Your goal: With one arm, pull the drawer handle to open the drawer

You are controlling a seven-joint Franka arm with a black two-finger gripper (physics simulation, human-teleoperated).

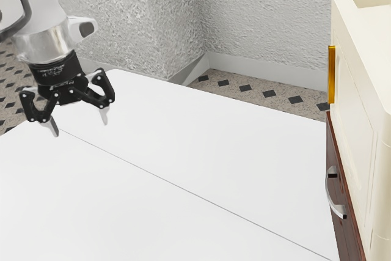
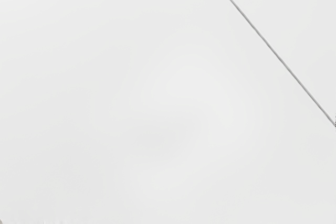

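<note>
White table (image 1: 214, 132) — drawer handle (image 1: 329, 194) lies well apart from end effector (image 1: 80, 128).

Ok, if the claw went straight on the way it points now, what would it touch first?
Most likely the white tabletop: the claw points down toward it, with nothing visible between. How much gap remains is hard to judge.

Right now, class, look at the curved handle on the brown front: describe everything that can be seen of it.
The handle is a slim, silvery, metallic-looking bow with a dark mount at each end. It bulges out from the dark brown front, below the cream upper part, at the exterior view's right. There it slants, one end higher than the other. Its mounts meet the brown front; the gripper, jaws apart, is well away from it.
</note>
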